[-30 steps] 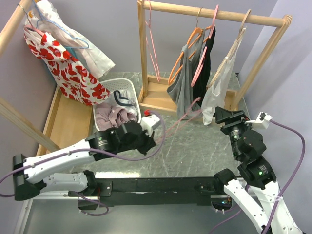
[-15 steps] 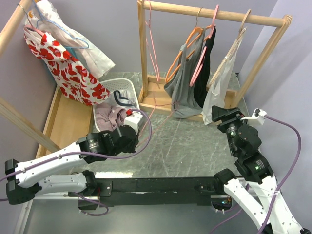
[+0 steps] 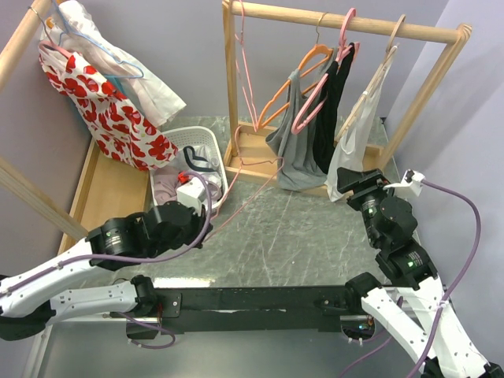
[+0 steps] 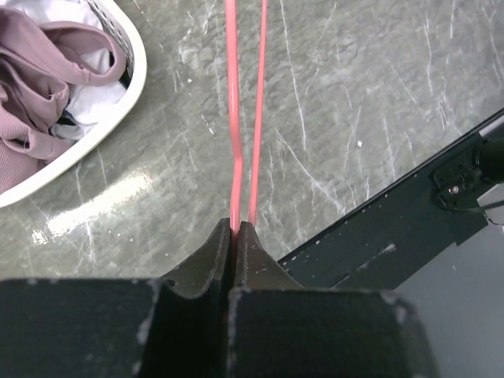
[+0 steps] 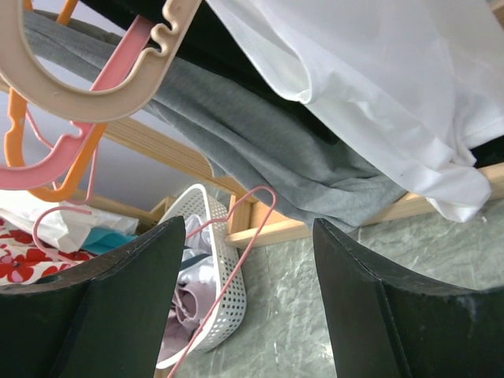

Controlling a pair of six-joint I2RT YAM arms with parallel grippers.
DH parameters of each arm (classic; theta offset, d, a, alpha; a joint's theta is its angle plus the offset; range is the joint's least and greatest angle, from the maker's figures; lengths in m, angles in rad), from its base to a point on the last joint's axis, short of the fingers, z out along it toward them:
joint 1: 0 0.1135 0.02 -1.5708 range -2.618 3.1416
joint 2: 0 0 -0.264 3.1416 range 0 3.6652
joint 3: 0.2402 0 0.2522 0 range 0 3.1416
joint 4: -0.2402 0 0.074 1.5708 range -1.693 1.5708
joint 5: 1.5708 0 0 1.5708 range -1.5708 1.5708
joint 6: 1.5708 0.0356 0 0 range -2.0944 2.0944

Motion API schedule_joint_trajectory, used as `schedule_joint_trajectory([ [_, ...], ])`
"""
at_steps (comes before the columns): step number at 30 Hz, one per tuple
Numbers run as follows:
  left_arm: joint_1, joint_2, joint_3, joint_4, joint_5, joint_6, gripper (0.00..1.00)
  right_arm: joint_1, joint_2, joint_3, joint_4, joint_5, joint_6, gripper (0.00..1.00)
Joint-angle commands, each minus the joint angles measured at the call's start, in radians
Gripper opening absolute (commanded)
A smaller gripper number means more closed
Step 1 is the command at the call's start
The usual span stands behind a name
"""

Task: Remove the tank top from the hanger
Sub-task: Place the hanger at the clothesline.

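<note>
My left gripper (image 3: 203, 211) is shut on the bottom wire of a bare pink wire hanger (image 3: 250, 185), low over the marble table. In the left wrist view the left gripper (image 4: 239, 228) pinches one of the pink wire hanger's (image 4: 232, 94) two strands. One shoulder corner of the hanger ends just short of a grey tank top (image 3: 298, 146), which hangs from the wooden rail on an orange hanger (image 3: 309, 57). My right gripper (image 3: 361, 181) stands open and empty below the clothes; in its own view the right gripper (image 5: 248, 230) faces the grey tank top's (image 5: 276, 150) hem.
A black garment (image 3: 329, 110) on a pink plastic hanger and a white one (image 3: 352, 138) on a beige hanger share the wooden rack (image 3: 362, 26). A white basket (image 3: 195, 135) of mauve clothes stands left of it. A red-flowered garment (image 3: 102, 106) hangs far left.
My left arm has pulled back to the near left, dragging the pink wire hanger away from the grey tank top. The grey top has swung back under the rail. The right gripper stays open.
</note>
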Motion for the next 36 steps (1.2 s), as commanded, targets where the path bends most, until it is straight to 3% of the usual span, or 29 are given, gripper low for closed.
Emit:
schedule_joint_trajectory([
  [1,-0.004,0.001,0.049,-0.033,0.03,0.019,0.01,-0.004,0.019,0.01,0.057,-0.013,0.007,0.74],
  [10,-0.002,-0.025,0.092,-0.158,0.008,0.001,0.01,-0.003,0.028,-0.004,0.077,-0.018,0.012,0.74],
  [17,-0.004,0.004,0.158,-0.193,-0.144,-0.008,0.01,-0.004,0.046,0.007,0.078,-0.035,0.018,0.74],
  [21,-0.004,0.099,0.17,-0.175,-0.318,-0.051,0.01,-0.004,0.042,0.016,0.068,-0.023,0.012,0.74],
  [28,-0.001,0.338,0.296,-0.129,-0.506,-0.031,0.01,-0.006,0.016,0.011,0.051,-0.007,0.01,0.74],
  [36,0.047,0.487,0.443,-0.044,-0.5,0.026,0.01,-0.007,-0.014,0.002,0.032,0.01,0.001,0.75],
])
